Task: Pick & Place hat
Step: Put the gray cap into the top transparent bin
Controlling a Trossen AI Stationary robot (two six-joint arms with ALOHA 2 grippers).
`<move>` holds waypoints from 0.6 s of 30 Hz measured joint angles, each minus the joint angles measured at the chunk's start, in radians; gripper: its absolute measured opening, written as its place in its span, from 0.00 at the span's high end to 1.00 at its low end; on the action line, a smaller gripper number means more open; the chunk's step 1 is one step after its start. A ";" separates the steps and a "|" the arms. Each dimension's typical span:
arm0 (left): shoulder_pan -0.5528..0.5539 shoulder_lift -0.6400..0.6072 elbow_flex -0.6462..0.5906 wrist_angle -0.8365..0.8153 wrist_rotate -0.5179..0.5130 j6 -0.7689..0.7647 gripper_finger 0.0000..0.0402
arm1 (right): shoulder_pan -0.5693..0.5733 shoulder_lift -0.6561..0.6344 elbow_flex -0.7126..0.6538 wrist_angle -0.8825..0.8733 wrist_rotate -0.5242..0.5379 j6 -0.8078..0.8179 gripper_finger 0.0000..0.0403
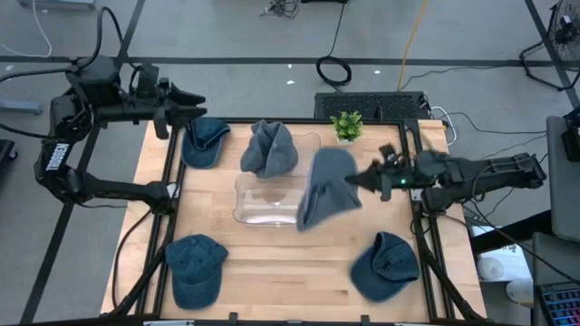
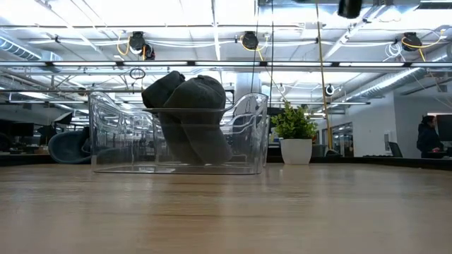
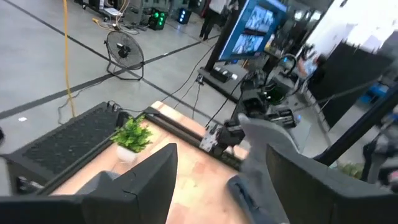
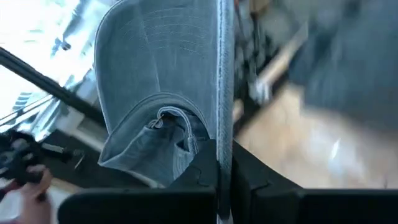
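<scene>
The right gripper (image 1: 355, 178) was clenched on a blue hat (image 1: 324, 187), which hung above the clear bin's (image 1: 243, 195) right end.

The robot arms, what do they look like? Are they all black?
Mostly, yes. Both are dark, jointed arms with black cables trailing off. The left arm has white lettering down its side. The left gripper and right gripper each end in two pointed dark fingers.

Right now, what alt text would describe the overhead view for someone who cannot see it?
The right gripper holds a denim hat above a clear bin already containing one hat. Three more hats lie on the wooden table; the left gripper hovers open at a far corner.
</scene>
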 joint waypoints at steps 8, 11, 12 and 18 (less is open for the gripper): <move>0.000 0.001 0.000 0.084 0.129 -0.191 0.38 | -0.083 0.062 0.163 0.055 0.048 -0.393 1.00; 0.000 0.010 0.000 0.102 0.166 -0.258 0.38 | -0.115 0.105 0.226 0.102 0.046 -0.526 1.00; 0.000 0.015 0.000 0.106 0.171 -0.281 0.38 | -0.125 0.120 0.244 0.129 0.043 -0.570 1.00; 0.000 0.059 0.000 0.151 0.175 -0.402 0.38 | -0.169 0.207 0.323 0.325 -0.019 -0.840 1.00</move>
